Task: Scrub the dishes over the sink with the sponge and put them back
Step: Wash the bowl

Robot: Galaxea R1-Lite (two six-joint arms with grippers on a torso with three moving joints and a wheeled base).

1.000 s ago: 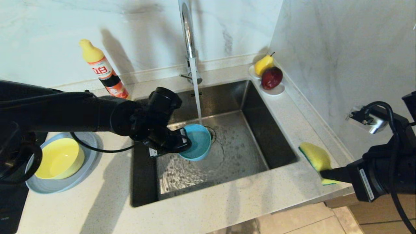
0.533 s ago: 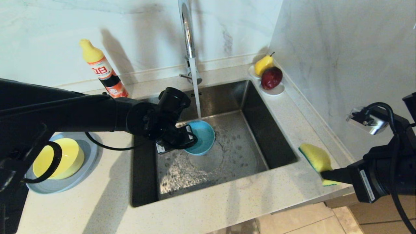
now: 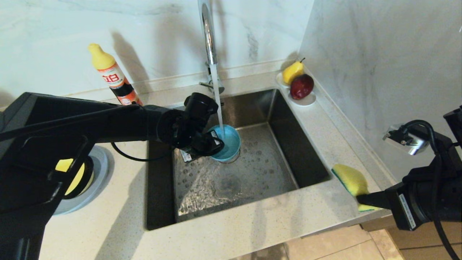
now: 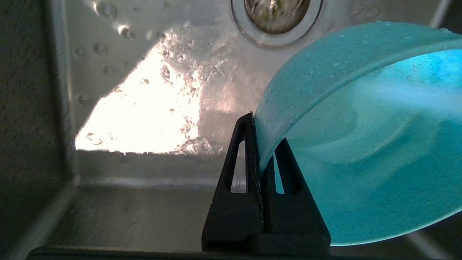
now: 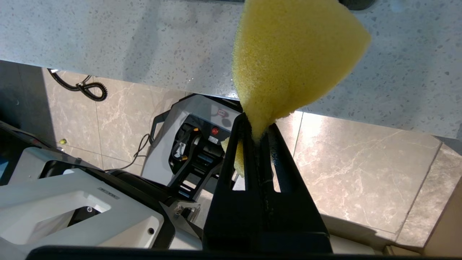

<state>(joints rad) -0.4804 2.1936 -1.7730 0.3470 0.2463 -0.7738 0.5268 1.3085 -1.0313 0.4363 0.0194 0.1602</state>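
the only print that reads is on the bottle [image 3: 114,80] in the upper left of the head view: large red characters on its white label band, looking like "立白". small white stickers on both black arms carry print too fine to read. the wrist views show no legible text.

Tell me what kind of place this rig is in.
Most likely a home-style kitchen: a steel sink set in a speckled stone counter, a chrome faucet running water, a dish soap bottle by the marble-look wall, and fruit on a small white dish.
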